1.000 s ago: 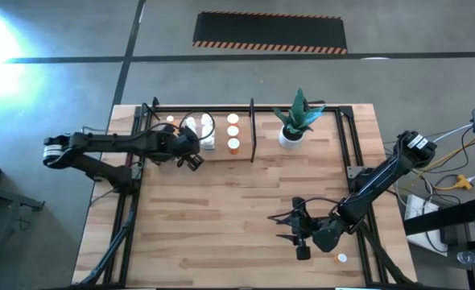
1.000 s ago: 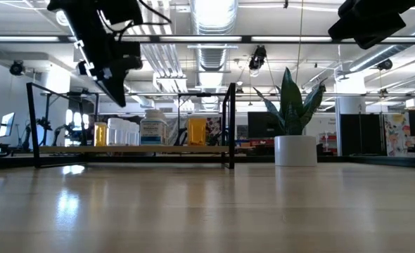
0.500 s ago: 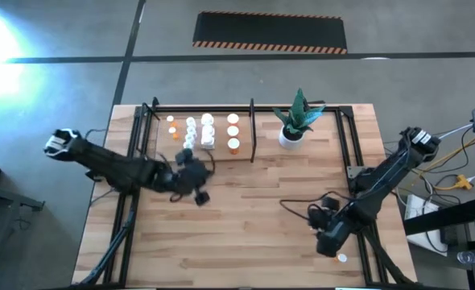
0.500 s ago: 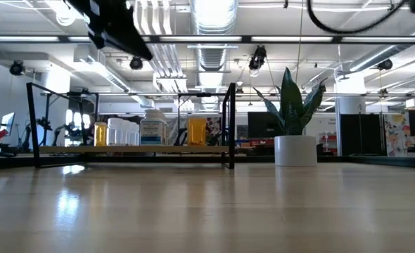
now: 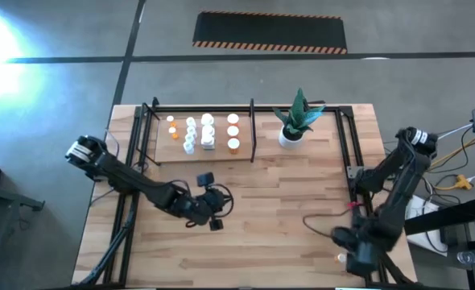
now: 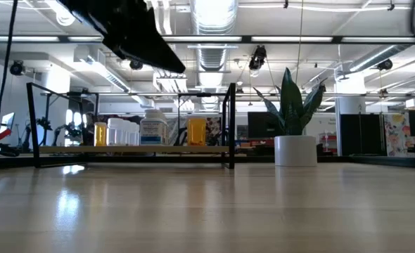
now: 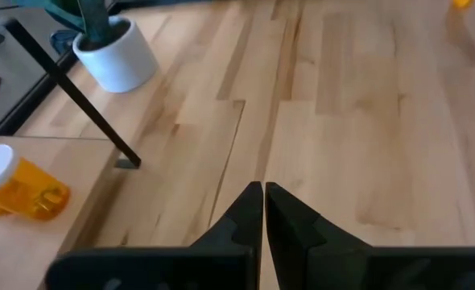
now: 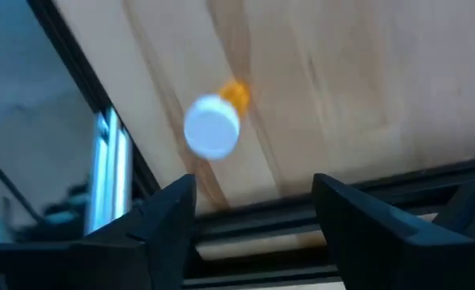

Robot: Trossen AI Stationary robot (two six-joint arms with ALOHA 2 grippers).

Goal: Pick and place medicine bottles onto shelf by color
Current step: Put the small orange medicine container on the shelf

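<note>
Wood-plank tabletop point(image 5: 245, 209) fills most of what we see, with grey concrete floor and a hazard-striped mat point(image 5: 270, 32) behind it, and ceiling ducts and lights overhead in the low view. We've got the shelf point(image 5: 201, 153) at the back, left of the plant pot point(image 5: 292, 137), carrying white and orange medicine bottles point(image 5: 208, 133). One orange bottle point(image 8: 215, 122) with a white cap stands well apart from the plant pot, near the front right corner by the black frame rail. Our right gripper point(image 8: 254, 201) hangs over it, fingers spread wide, nothing held. Left gripper point(image 7: 263, 211) sits in front of the shelf, pinched together and empty.
</note>
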